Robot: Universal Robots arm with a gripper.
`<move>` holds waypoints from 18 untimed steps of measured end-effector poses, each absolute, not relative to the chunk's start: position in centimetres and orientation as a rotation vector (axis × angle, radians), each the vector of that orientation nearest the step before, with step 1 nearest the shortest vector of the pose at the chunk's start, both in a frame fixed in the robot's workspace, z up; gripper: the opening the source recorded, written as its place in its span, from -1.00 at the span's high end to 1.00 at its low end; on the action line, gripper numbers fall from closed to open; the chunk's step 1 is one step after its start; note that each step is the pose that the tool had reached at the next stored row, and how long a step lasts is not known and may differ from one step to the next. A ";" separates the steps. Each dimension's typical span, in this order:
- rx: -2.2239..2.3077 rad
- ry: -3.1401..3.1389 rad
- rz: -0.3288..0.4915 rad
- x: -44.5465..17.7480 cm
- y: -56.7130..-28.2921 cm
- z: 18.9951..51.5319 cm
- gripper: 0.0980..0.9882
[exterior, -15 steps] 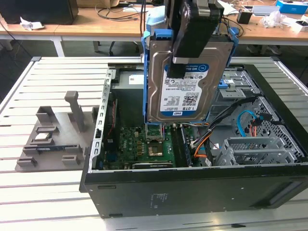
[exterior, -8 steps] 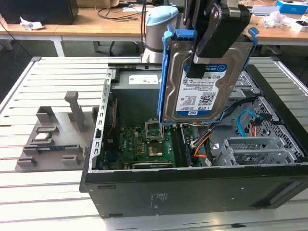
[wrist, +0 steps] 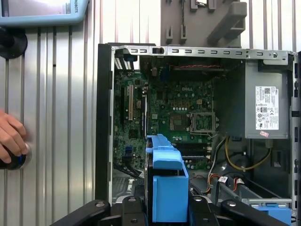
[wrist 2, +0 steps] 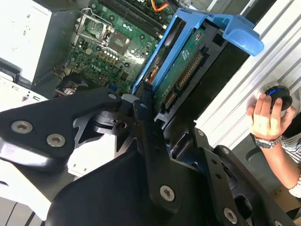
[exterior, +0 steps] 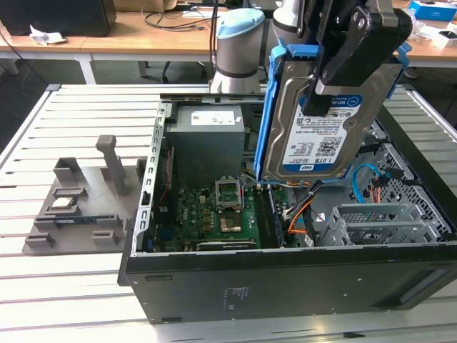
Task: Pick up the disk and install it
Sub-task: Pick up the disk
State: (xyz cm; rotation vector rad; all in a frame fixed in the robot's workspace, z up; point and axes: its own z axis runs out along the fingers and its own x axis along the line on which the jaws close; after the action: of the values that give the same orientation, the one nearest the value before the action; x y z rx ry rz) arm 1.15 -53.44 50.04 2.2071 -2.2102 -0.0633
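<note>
The disk hangs on edge, long axis near upright, clamped across its flat faces by the gripper above it, over the middle of the open case, the cage lying below toward the exterior view's right.

Slatted pale-grey metal bench under even, bright light. Beyond its far edge, wooden desks on white legs, littered with loose cables and crumpled paper; dark floor underneath.
</note>
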 end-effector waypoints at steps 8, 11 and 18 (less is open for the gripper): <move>2.207 -2.210 -0.063 3.1 -53.4 50.0 0.40; 2.207 -2.210 -0.063 3.9 -53.4 50.0 0.40; 2.207 -2.210 -0.064 6.1 -53.4 49.9 0.40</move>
State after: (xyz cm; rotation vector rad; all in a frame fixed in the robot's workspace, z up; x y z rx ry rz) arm 6.15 -53.44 49.93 2.2070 -2.2101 -0.0635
